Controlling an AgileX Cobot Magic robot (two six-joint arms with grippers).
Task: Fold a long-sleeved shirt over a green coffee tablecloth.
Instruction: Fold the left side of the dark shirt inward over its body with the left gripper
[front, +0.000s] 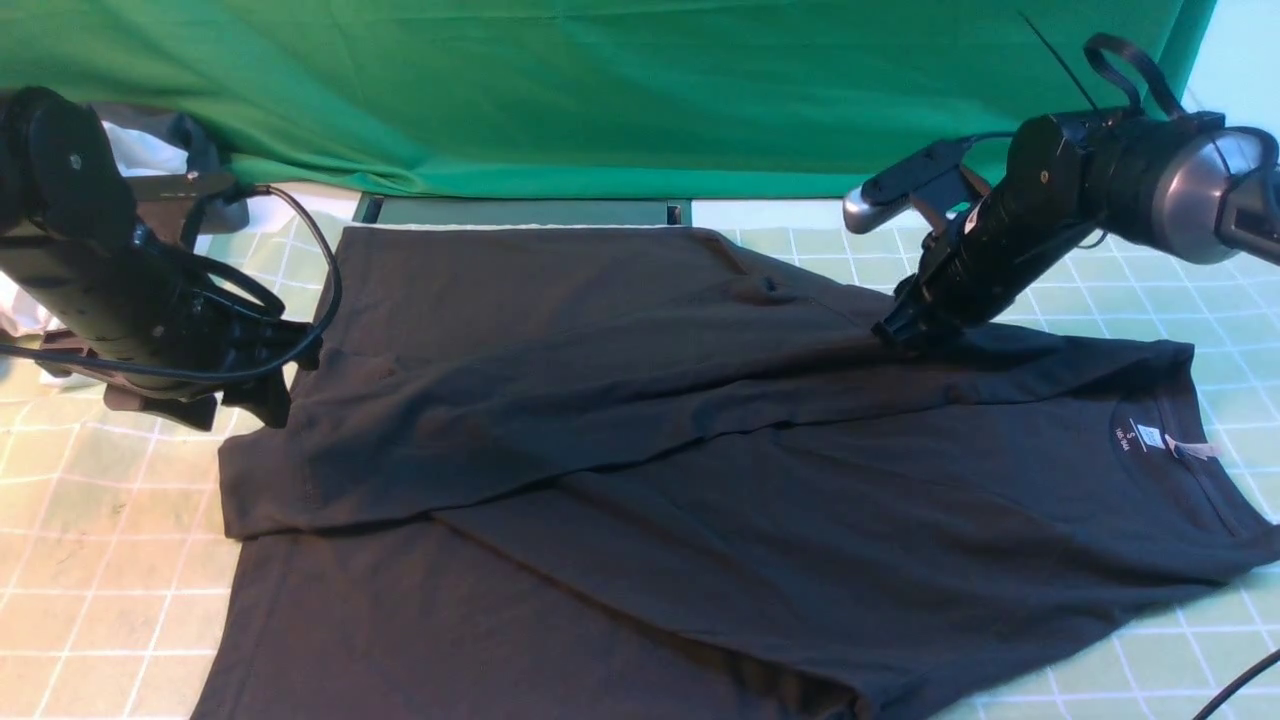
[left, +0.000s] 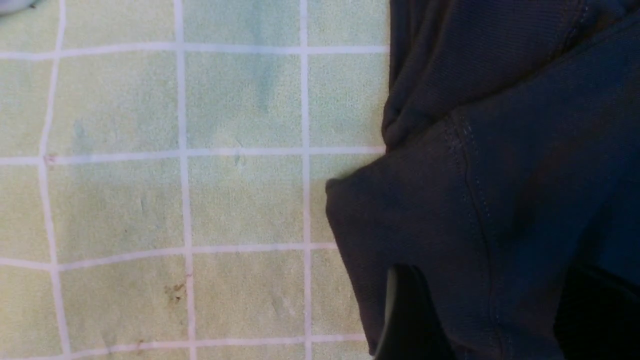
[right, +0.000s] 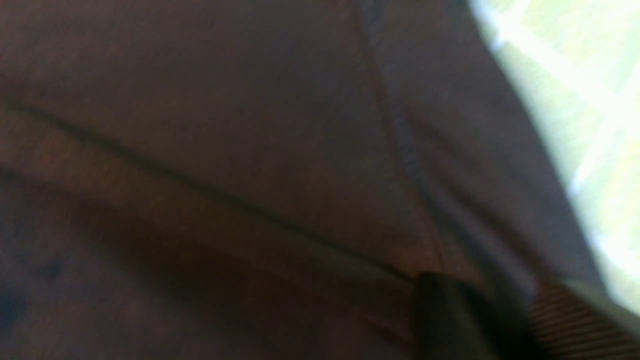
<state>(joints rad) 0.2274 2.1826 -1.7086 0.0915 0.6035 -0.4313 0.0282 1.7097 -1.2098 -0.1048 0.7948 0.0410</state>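
Here, the right gripper (front: 900, 335) stands tip-down on the long-sleeved shirt (front: 700, 480), at the far right end of a fold line, beside the shoulder. Its wrist view is blurred. One dark finger (right: 450, 320) and a ribbed pad show against the fabric, but whether the jaws pinch cloth cannot be told. The likely purpose of this position is to take the upper layer where the folded panel meets the shoulder seam.

The left gripper (front: 283, 382) sits at the shirt's left edge, about midway between near and far. Its jaws stand wide, and a stitched corner of the shirt lies between them. One finger (left: 405, 310) shows against the cloth, with no pinch evident. This placement probably mirrors the right arm, so that both ends of one folded edge can be handled together.

Outward from the jaws, the shirt lies flat, hem to the left and neck to the right, with the white neck label (front: 1150, 437) facing up. The far portion is laid over toward the near side, forming a long diagonal fold across the body. The shirt rests on the green coffee tablecloth (front: 100, 560), which shows to the left, right and far side. A plain deep-green backdrop (front: 600, 90) hangs beyond the far edge.
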